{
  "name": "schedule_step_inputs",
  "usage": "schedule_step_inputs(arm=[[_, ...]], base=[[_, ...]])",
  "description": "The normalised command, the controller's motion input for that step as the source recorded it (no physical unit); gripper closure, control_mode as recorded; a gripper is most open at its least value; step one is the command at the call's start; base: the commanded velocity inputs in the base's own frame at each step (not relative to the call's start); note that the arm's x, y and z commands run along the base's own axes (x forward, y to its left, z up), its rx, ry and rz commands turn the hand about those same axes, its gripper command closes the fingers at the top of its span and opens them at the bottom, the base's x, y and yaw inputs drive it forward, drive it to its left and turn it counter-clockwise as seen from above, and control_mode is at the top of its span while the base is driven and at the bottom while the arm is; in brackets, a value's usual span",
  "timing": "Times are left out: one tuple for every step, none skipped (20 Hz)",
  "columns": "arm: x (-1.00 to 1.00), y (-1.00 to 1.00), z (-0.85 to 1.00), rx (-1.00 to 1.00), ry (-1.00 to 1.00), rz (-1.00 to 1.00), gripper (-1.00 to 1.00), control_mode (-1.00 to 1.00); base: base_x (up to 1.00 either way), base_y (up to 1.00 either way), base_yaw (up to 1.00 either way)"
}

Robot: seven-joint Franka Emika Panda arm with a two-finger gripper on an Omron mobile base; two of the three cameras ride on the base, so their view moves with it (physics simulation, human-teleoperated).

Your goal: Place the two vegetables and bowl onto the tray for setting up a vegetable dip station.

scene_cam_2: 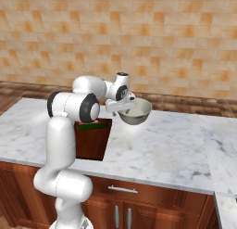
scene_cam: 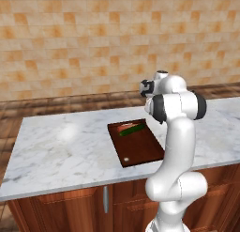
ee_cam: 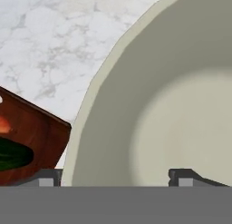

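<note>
The pale grey-green bowl (scene_cam_2: 137, 113) stands on the marble counter just right of the tray (scene_cam_2: 92, 142). My gripper (scene_cam_2: 121, 107) is at the bowl's left rim. In the hand view the gripper (ee_cam: 115, 177) is open and straddles the rim of the bowl (ee_cam: 181, 105), one finger outside and one inside. The dark reddish-brown tray (scene_cam: 138, 146) holds the green cucumber (scene_cam: 132, 129) at its far end. In the hand view the cucumber (ee_cam: 13, 155) lies on the tray (ee_cam: 41, 128), with a sliver of the orange carrot (ee_cam: 2, 126) beside it at the left edge.
The marble counter (scene_cam: 61, 142) runs wide to the left of the tray and also to the right of the bowl (scene_cam_2: 176, 144). A tiled wall (scene_cam_2: 139, 38) rises beyond the counter. My own arm (scene_cam: 178, 146) hides the tray's left part in the right base view.
</note>
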Motion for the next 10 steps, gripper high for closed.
schedule_step_inputs(arm=[[0.00, 0.00, 0.00, 0.00, 0.00, 0.00, 1.00, -1.00], [0.00, 0.00, 0.00, 0.00, 0.00, 0.00, 1.00, -1.00], [0.00, 0.00, 0.00, 0.00, 0.00, 0.00, 1.00, -1.00], [0.00, 0.00, 0.00, 0.00, 0.00, 0.00, 1.00, -1.00], [0.00, 0.00, 0.00, 0.00, 0.00, 0.00, 1.00, -1.00], [0.00, 0.00, 0.00, 0.00, 0.00, 0.00, 1.00, -1.00], [0.00, 0.00, 0.00, 0.00, 0.00, 0.00, 1.00, -1.00], [0.00, 0.00, 0.00, 0.00, 0.00, 0.00, 1.00, -1.00], [0.00, 0.00, 0.00, 0.00, 0.00, 0.00, 1.00, -1.00], [0.00, 0.00, 0.00, 0.00, -0.03, 0.00, 1.00, -1.00]], base=[[0.00, 0.00, 0.00], [0.00, 0.00, 0.00], [0.00, 0.00, 0.00], [0.00, 0.00, 0.00], [0.00, 0.00, 0.00], [0.00, 0.00, 0.00], [0.00, 0.00, 0.00], [0.00, 0.00, 0.00], [0.00, 0.00, 0.00], [0.00, 0.00, 0.00]])
